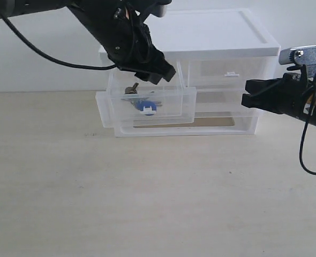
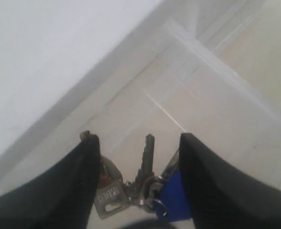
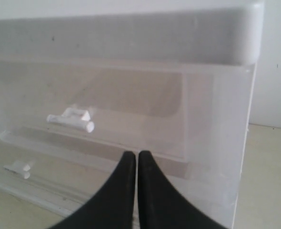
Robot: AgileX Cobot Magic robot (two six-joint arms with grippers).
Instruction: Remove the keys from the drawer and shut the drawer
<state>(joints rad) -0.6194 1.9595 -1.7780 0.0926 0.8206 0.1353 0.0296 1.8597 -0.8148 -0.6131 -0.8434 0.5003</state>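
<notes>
Presently the step in hand is the pick of the keys (image 1: 141, 101). The drawer (image 1: 174, 110), the left of the upper pair in the white-topped unit (image 1: 217, 32), stands pulled out toward the near side. The bunch lies inside it, with the blue fob (image 1: 147, 107) close to the front wall.

The left gripper (image 1: 157, 74) hangs over the open drawer. In its wrist view the jaws are spread, with the 2 fingers (image 2: 74, 181) on either side of the bunch. Neither pad touches metal yet.

The right gripper (image 1: 245, 93) hovers off the table (image 1: 147, 209), right of the unit and facing the twin drawer (image 3: 131, 109), with its jaws pressed together on nothing.

By my judgement nothing has been lifted yet. The next move calls for lowering the open jaws to the bunch and squeezing them on it, then rising straight up clear of the drawer's walls. After that the front can be pushed toward the far side to shut it.
</notes>
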